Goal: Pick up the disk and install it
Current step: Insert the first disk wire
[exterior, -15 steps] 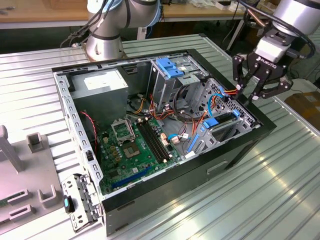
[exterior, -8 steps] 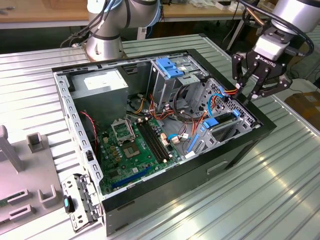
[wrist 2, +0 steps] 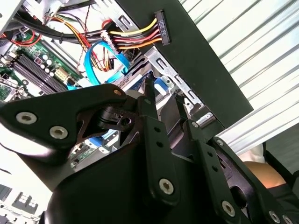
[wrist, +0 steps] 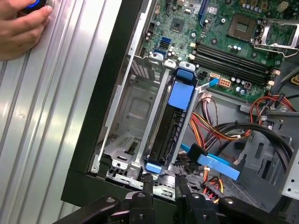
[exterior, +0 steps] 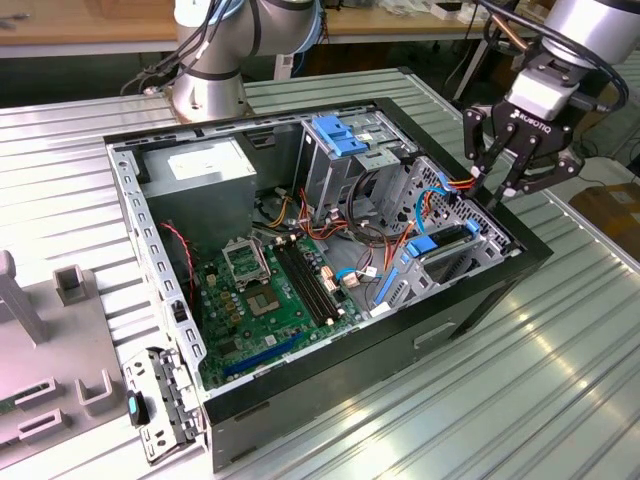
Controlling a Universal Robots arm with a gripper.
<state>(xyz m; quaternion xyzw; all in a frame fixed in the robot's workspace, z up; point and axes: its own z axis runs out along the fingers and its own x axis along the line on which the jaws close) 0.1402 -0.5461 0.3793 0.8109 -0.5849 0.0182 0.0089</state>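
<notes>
The disk point(wrist: 174, 125), a dark drive edged by blue rails, stands on edge in a slot of the metal drive cage point(wrist: 135, 107) at the open computer case's near-right corner. In the exterior view the disk point(exterior: 443, 243) sits in that cage just below my gripper point(exterior: 497, 190). In the first wrist view my gripper point(wrist: 163, 187) hovers over the disk's lower blue end, its fingers a small gap apart with nothing between them. The second wrist view has the gripper point(wrist 2: 166, 100) above the cage and the loose power connector point(wrist 2: 159, 28).
The black case point(exterior: 300, 385) lies open on a ribbed metal table, motherboard point(exterior: 270, 290) inside. A taller cage with a blue bracket point(exterior: 340, 135) stands behind the drive cage. Coloured cables point(wrist: 219, 133) run beside the disk. A hand point(wrist: 21, 23) rests on the table. Grey fixtures point(exterior: 75, 285) stand at the exterior view's left.
</notes>
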